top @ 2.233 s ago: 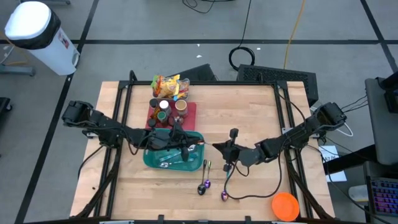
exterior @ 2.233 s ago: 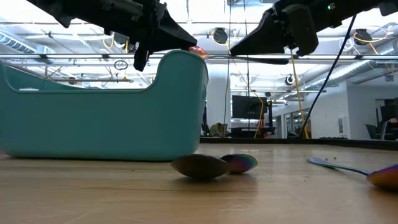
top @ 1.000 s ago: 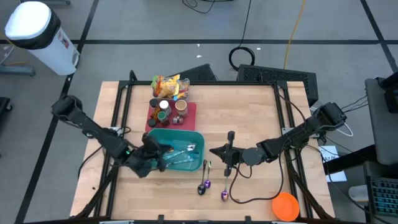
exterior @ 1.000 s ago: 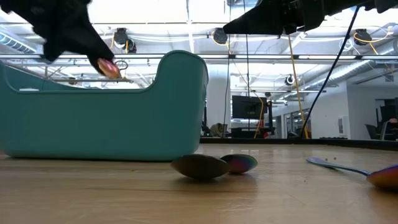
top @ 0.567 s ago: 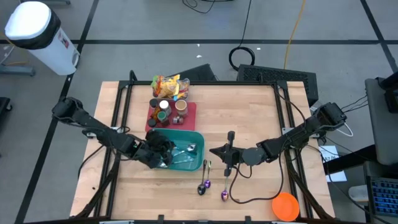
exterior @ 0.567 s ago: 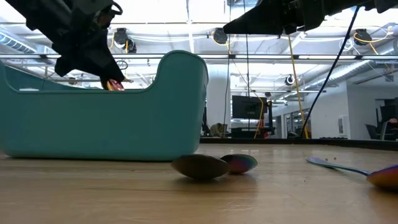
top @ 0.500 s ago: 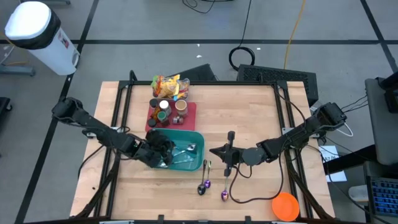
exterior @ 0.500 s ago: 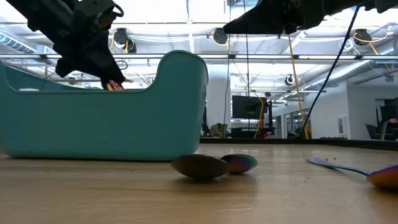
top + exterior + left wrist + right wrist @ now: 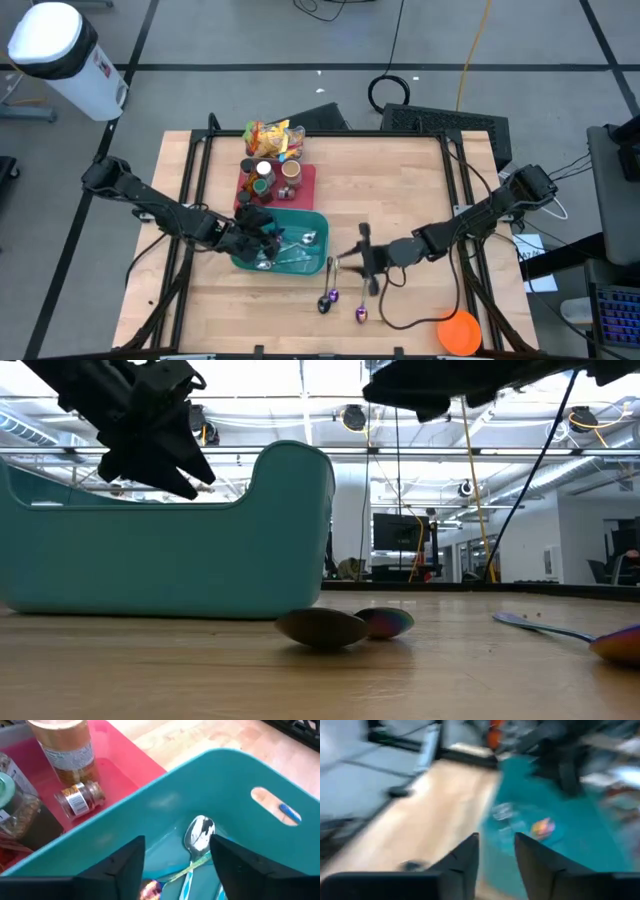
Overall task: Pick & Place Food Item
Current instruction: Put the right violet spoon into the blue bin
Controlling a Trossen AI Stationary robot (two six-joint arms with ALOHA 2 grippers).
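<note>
My left gripper [image 9: 262,236] hangs open over the teal bin [image 9: 322,226], with nothing between its fingers [image 9: 131,862]. Under it in the bin [image 9: 225,770] lie a silver spoon [image 9: 199,832] and a small shiny pink-gold piece [image 9: 150,890]. My right gripper [image 9: 352,260] hovers above the table just right of the bin, pointing toward it. Its fingers [image 9: 467,857] stand a little apart, and no thing shows between them. Food jars [image 9: 265,175] stand on a red tray [image 9: 306,182] behind the bin, with a snack bag [image 9: 272,138] at the far edge.
A black spoon and an iridescent one [image 9: 328,298] lie side by side on the table near the bin's front right corner, and a third spoon [image 9: 360,315] lies to their right. An orange disc [image 9: 458,330] sits at the near right corner. A black cable [image 9: 405,320] loops across the wood beside it.
My left gripper has swung left and down above the bin's inside. It has opened and let go of the small pink-gold piece, which no longer shows at its fingertips. My right gripper has rolled about its own axis and shifted a little toward the table's near edge.
</note>
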